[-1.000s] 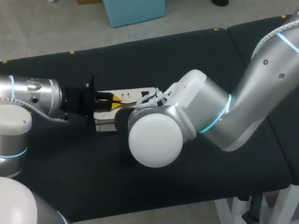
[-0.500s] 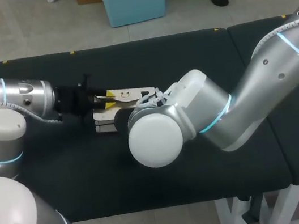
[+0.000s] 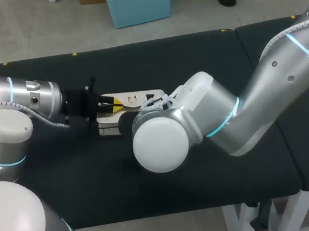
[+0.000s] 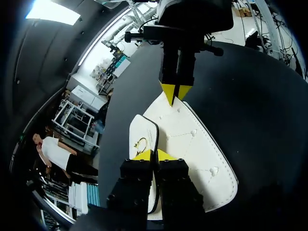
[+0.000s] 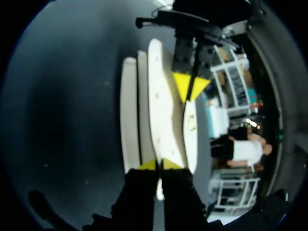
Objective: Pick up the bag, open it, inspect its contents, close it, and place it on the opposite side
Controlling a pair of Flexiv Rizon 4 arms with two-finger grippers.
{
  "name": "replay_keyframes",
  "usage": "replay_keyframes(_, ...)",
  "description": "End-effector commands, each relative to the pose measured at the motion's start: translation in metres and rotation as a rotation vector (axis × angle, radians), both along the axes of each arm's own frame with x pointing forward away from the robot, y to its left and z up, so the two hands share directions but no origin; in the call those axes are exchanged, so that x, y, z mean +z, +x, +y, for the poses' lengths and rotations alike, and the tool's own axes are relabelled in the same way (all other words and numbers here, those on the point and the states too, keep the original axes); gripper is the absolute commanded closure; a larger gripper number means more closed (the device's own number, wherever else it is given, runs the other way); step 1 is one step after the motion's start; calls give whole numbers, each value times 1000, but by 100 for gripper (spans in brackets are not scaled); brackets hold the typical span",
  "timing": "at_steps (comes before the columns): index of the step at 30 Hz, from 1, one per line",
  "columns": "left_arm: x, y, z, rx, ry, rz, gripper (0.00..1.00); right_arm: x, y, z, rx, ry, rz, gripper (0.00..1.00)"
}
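A flat white quilted bag [image 3: 137, 96] lies on the dark table, left of centre. My left gripper [image 3: 118, 104] is at its left end. In the left wrist view that gripper [image 4: 154, 155] is shut on the edge of the bag's flap [image 4: 143, 137], which carries a gold clasp. My right arm [image 3: 201, 108] reaches across from the right, and its wrist hides its gripper in the head view. The right wrist view shows the right gripper [image 5: 156, 164] shut on the opposite edge of the bag [image 5: 161, 110], facing the left gripper [image 5: 191, 89]. From the left wrist, the right gripper [image 4: 175, 94] pinches the far end of the bag [image 4: 192, 144].
The dark table [image 3: 192, 56] lies bare around the bag, with open surface to the right and towards the front edge. A seam [image 3: 245, 65] divides it from a second dark tabletop on the right.
My left gripper drew back to the left with its fingers parted, then came forward again and shut at the flap. The bag and the right arm have not moved.
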State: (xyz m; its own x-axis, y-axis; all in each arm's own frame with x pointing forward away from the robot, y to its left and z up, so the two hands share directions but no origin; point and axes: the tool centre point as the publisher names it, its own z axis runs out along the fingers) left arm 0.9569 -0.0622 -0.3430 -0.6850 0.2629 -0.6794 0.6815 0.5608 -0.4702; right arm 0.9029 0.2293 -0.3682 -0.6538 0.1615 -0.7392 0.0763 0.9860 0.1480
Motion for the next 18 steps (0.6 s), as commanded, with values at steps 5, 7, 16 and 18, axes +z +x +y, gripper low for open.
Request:
replay_keyframes(5, -9, 7, 2, 31, 12, 26, 100, -2, 0, 2, -2, 0, -3, 100)
replay_keyframes(7, -11, 7, 7, 41, -2, 21, 100, -2, 0, 2, -2, 0, -3, 100)
replay_keyframes(16, -13, 0, 16, 56, -43, 26, 100, -2, 0, 2, -2, 0, -3, 100)
replay_keyframes(18, -10, -1, 11, 49, -55, 30, 100, -2, 0, 2, -2, 0, -3, 100)
